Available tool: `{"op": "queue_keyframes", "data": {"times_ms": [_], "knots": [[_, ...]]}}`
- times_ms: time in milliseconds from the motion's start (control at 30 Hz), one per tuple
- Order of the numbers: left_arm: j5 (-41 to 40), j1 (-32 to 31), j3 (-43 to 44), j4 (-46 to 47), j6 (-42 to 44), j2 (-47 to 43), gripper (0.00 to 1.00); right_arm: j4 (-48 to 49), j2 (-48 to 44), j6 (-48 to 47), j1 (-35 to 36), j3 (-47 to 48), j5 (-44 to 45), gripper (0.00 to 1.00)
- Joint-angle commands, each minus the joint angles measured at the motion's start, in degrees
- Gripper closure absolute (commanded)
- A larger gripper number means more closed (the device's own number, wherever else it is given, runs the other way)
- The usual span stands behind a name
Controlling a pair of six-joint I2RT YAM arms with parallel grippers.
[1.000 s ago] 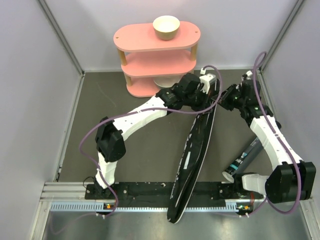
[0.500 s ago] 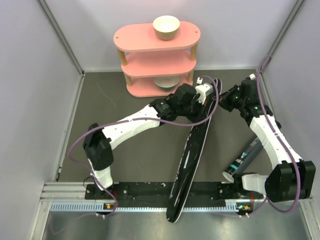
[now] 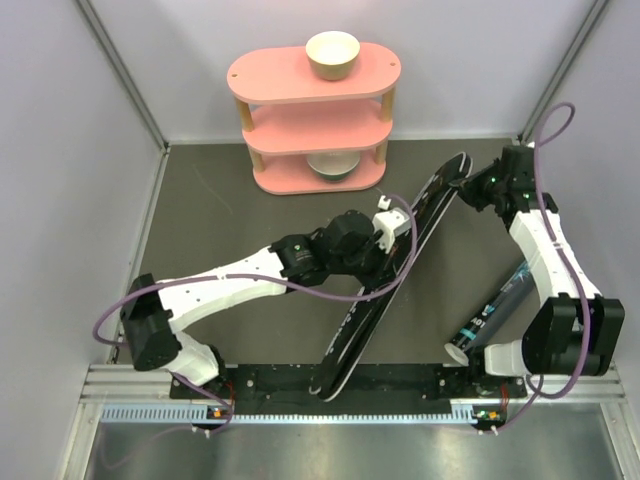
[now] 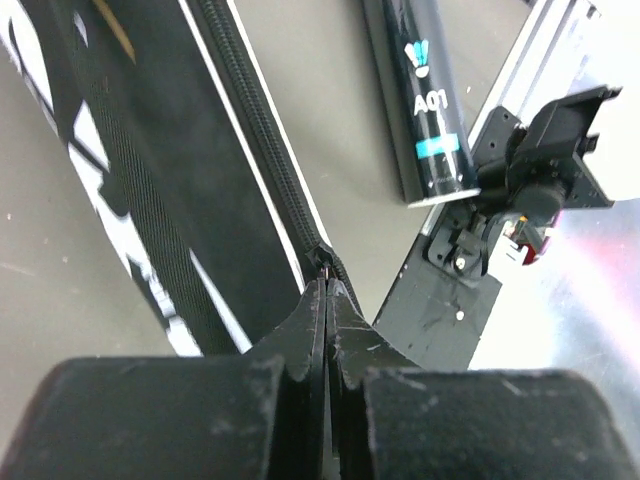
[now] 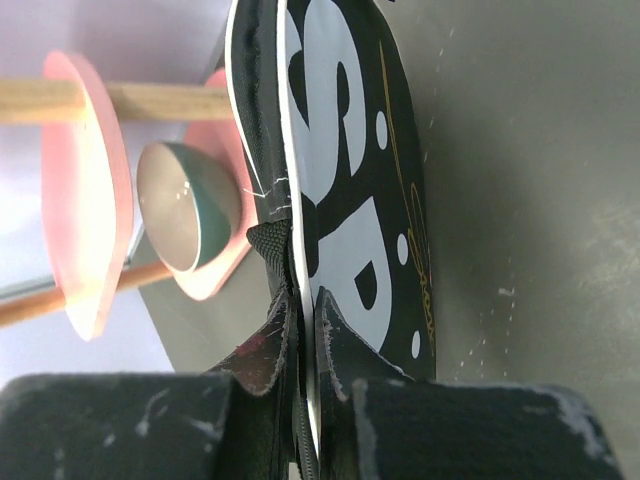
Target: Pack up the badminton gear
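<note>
left fingers (image 4: 300,335) pinched shut on zipper pull (image 4: 322,262), placed to run the zip | right fingers (image 5: 262,350) clamped on far end of SPORT bag (image 3: 352,335), probably bracing it | bag diagonal on surface (image 3: 230,230) | black tube (image 3: 492,310) outside it, right

Pale lilac-grey walls box me in on 3 sides: left wall (image 3: 60,200), back wall (image 3: 470,60), right wall (image 3: 605,120). All are plain, w/ thin metal strips (image 3: 120,75) in the corners. The floor (image 3: 230,230) is a dark grey-brown mat w/ faint pale scuffs. At the back, approx. centre, stands a pink 3-tier shelf (image 3: 265,75) w/ light wooden posts (image 3: 243,113) btwn tiers. A cream bowl (image 3: 332,54) sits on the top tier and a 2nd bowl (image 3: 328,166) on the lowest, half hidden under the middle one. Near edge — ribbed aluminium rail (image 3: 130,380), then brushed metal sheet (image 3: 300,455). Light is soft & even.
</note>
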Motion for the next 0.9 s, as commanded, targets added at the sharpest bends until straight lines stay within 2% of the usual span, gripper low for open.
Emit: {"op": "queue_keyframes", "data": {"times_ms": [0, 233, 433, 867], "knots": [[2.2, -2.0, -5.8, -1.8, -2.3, -8.1, 1.00, 5.6, 3.8, 0.9, -4.6, 8.0, 8.6, 1.00], [0.6, -1.9, -16.4, -2.0, -4.7, -14.9, 1.00, 3.2, 9.2, -2.5, -6.5, 14.2, 14.5, 1.00], [1.3, -2.1, -21.0, -4.7, -7.1, -18.6, 1.00, 2.4, 13.2, -4.6, -6.7, 18.0, 19.0, 1.00], [0.2, -2.7, -36.5, -6.2, -14.2, -30.8, 1.00, 1.5, 21.0, -5.9, -7.2, 24.3, 22.7, 1.00]]}}
